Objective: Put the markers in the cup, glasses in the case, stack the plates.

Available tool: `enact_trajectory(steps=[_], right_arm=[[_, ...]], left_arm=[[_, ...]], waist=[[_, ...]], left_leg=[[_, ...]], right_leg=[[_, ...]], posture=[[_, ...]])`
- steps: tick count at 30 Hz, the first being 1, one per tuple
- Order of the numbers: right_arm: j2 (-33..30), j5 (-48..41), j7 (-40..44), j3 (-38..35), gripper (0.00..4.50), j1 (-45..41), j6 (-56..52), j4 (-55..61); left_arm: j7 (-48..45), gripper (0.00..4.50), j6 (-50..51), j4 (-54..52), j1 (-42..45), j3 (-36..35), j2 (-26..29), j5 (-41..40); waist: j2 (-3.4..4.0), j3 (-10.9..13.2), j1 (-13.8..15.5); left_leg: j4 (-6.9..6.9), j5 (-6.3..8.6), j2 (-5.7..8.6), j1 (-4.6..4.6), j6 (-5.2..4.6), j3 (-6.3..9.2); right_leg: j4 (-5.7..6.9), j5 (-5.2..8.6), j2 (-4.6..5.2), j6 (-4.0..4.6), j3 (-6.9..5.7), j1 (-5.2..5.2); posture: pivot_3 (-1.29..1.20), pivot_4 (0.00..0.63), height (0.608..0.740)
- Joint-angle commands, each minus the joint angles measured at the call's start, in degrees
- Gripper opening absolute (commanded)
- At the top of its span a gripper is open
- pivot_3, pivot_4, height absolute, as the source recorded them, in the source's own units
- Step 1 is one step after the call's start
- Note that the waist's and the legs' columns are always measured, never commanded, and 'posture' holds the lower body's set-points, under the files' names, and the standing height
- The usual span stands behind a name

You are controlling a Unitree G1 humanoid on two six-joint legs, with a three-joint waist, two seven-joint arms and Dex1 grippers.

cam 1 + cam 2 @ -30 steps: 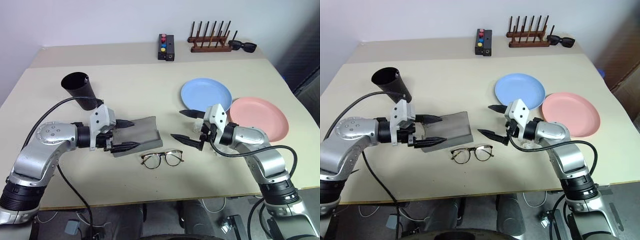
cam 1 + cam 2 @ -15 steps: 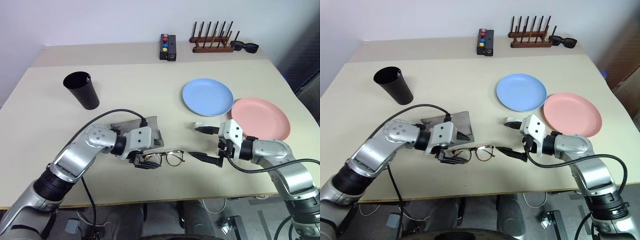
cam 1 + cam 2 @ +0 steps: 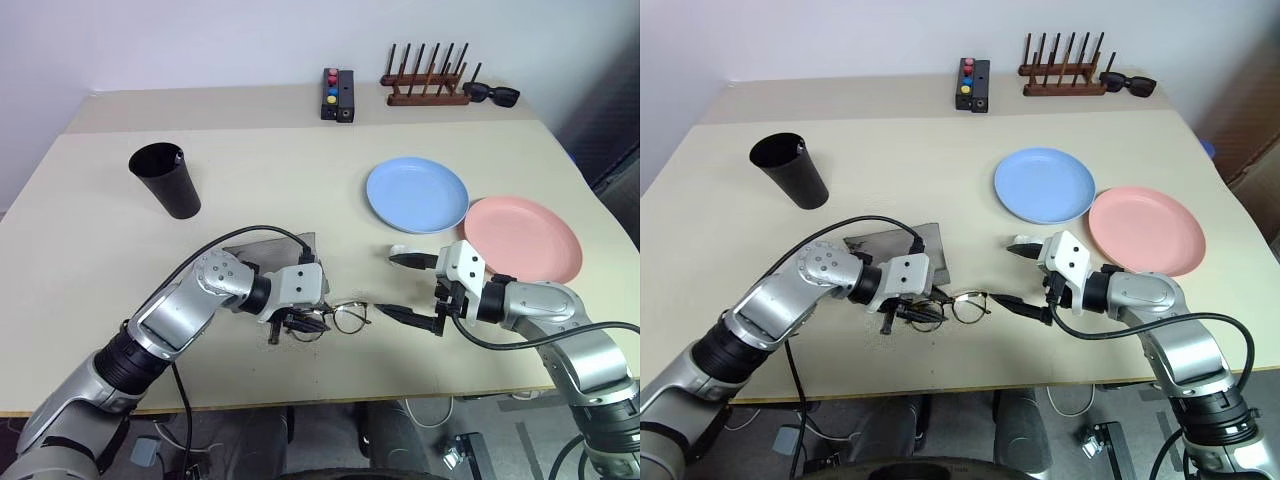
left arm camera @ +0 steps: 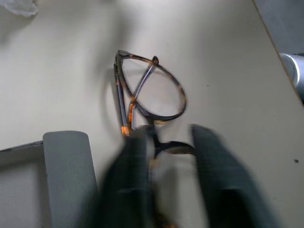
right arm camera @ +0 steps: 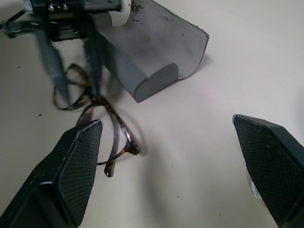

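The glasses (image 3: 345, 318) lie on the table near its front edge, just in front of the open grey case (image 3: 910, 240). My left gripper (image 3: 300, 327) points down over their left lens and is closing on the glasses, with a finger on each side of the rim by the bridge (image 4: 156, 92). To the right of the glasses my right gripper (image 3: 385, 284) hovers open and holds nothing. The blue plate (image 3: 417, 195) and the pink plate (image 3: 523, 238) lie side by side at the right. The black cup (image 3: 166, 182) stands at the left. The markers are hidden, apart from perhaps a pale tip inside the cup's rim.
Along the back edge stand a black box with coloured buttons (image 3: 335, 94), a wooden peg rack (image 3: 425, 85) and black sunglasses (image 3: 492, 94). A small white scrap (image 3: 400, 249) lies by my right gripper.
My left gripper left the case, swung right and down onto the glasses, and began closing on them. My right gripper drew back to the right and stayed open.
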State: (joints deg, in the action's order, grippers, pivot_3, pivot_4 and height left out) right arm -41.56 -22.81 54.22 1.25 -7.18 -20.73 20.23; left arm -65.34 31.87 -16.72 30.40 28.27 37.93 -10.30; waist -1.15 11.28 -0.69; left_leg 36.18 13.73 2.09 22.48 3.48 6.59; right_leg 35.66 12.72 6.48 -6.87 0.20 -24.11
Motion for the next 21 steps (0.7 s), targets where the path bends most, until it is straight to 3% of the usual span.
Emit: enact_trajectory(steps=[1, 11, 21], right_arm=[[-0.17, -0.71, -0.33, -1.8, 4.5, -0.04, 0.63, 2.29], [-0.54, -0.6, -0.63, -1.89, 4.5, -0.81, 0.23, 1.9], [-2.42, -0.78, -0.89, -4.0, 4.5, -2.42, -1.8, 1.08]], left_arm=[[-0.27, 0.09, -0.58, 0.2, 0.37, 0.52, -0.45, 0.91], [-0.88, 0.09, 1.01, 1.16, -0.4, -1.29, -1.93, -1.89], [-1.3, 0.09, 5.03, 0.43, -0.56, -13.88, -1.98, -12.66]], waist=[[0.05, -0.03, 0.01], [0.04, -0.02, 0.01], [0.04, -0.02, -0.03]], left_leg=[[-0.01, 0.0, 0.0, -0.05, 0.0, 0.0], [0.01, 0.01, 0.0, -0.08, -0.01, 0.01], [0.01, 0.01, 0.0, -0.08, -0.01, 0.04]], right_leg=[[-0.06, 0.0, 0.0, 0.0, 0.0, 0.09], [-0.21, 0.0, 0.0, 0.0, -0.01, 0.21], [-0.21, 0.0, 0.0, 0.0, -0.03, 0.22]], posture=[[0.0, 0.15, 0.734], [0.0, 0.15, 0.734], [0.0, 0.15, 0.734]])
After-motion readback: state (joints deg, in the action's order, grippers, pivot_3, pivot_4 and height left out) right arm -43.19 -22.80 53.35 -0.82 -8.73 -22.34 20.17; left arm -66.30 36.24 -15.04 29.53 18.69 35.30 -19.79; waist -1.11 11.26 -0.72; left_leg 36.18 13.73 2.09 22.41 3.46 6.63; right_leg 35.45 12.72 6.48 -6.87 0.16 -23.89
